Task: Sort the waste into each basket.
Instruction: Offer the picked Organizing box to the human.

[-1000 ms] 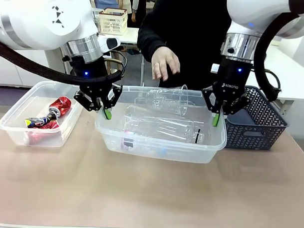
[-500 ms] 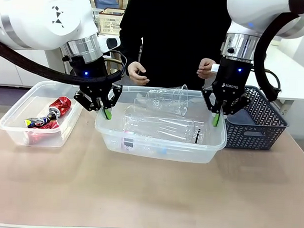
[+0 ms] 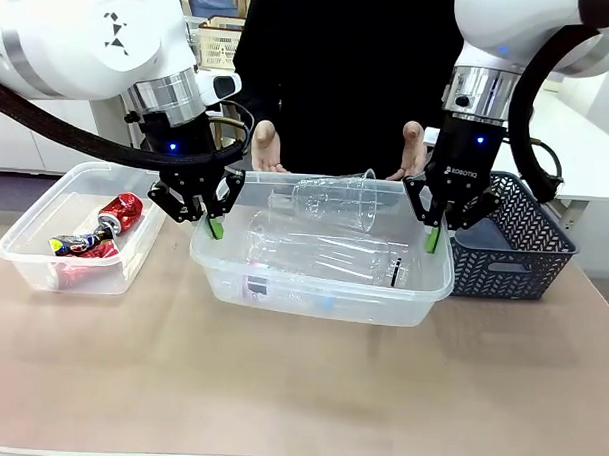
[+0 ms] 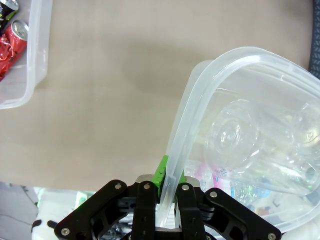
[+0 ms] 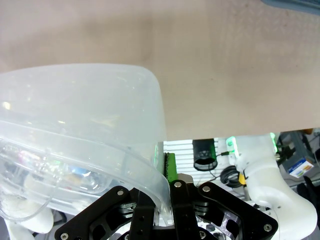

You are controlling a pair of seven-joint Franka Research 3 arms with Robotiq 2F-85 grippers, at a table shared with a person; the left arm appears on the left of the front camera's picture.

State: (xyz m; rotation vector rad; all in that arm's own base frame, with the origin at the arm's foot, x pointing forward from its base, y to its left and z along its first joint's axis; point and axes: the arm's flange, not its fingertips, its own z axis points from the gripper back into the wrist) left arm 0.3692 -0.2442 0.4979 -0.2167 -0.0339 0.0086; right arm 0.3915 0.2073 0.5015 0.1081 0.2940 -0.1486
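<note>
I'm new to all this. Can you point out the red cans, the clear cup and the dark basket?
red cans (image 3: 120,214), front view, on the upper can's red side.
clear cup (image 3: 340,201), front view, on its side wall.
dark basket (image 3: 529,236), front view, on its lattice wall.

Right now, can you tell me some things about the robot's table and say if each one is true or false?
1. The left hand is pinching the rim of the middle tub. True.
2. The right hand is wide open above the table. False: it is shut on the same tub's rim at the other end.
3. The red cans lie in the left tub. True.
4. The clear cup sits in the dark basket. False: it lies in the middle tub.
5. The person's hands hold a can. False: they are empty, just behind the middle tub.
</note>
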